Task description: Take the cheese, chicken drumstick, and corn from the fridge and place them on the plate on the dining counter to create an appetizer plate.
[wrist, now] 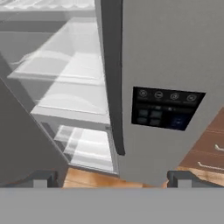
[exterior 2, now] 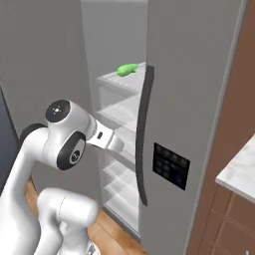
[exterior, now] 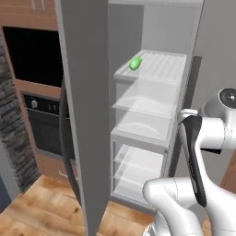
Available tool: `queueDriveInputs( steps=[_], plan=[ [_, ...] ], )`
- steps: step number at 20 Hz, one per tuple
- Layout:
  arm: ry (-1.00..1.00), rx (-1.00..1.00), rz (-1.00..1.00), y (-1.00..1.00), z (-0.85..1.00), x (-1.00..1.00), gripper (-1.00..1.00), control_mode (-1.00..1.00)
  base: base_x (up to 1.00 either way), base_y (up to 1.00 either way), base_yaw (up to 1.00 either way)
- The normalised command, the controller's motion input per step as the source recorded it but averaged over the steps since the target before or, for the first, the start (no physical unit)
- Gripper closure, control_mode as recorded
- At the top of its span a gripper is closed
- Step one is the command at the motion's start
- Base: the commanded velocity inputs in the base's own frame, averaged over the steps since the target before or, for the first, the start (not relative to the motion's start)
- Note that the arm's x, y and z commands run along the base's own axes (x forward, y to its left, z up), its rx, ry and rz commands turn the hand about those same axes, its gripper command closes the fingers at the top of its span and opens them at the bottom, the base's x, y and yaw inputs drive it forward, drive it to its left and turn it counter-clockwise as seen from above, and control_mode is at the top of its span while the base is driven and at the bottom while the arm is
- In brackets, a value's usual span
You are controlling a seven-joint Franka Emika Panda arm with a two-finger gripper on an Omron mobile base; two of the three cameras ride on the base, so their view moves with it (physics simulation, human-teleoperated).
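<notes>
The fridge (exterior: 152,92) stands open, its left door (exterior: 80,115) swung out toward me and its right door (exterior 2: 194,89) shut. The corn (exterior: 135,63), a glossy green cob, lies at the front left of the upper glass shelf and is also seen as the corn (exterior 2: 126,69). The shelves below it look bare. My gripper (wrist: 112,178) is open, its fingertips (wrist: 41,178) wide apart, facing the edge of the right door (wrist: 166,52) and the lower shelves, well below the corn. The cheese, chicken drumstick, plate and dining counter are out of view.
A long dark handle (exterior 2: 142,144) and a black control panel (wrist: 166,107) are on the fridge's right door. A black built-in microwave (exterior: 34,55) and oven (exterior: 44,124) stand left of the open door. A marble-topped brown cabinet (exterior 2: 239,172) is at the right. The floor is wood.
</notes>
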Motion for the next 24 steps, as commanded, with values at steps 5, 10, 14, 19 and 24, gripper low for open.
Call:
queueDriveInputs(
  steps=[5,10,14,19,24],
  plan=[
    [0.0,0.0,0.0,0.0,0.0,0.0,-1.0,1.0,0.62,0.29,-0.37],
    [0.0,0.0,0.0,0.0,0.0,0.0,-1.0,1.0,0.71,0.44,-0.34],
    [0.0,0.0,0.0,0.0,0.0,0.0,-1.0,1.0,0.74,0.41,-0.31],
    [0.0,0.0,0.0,0.0,0.0,0.0,-1.0,1.0,0.62,0.23,-0.3],
    [0.0,0.0,0.0,0.0,0.0,0.0,-1.0,1.0,0.4,0.1,-0.23]
  ],
)
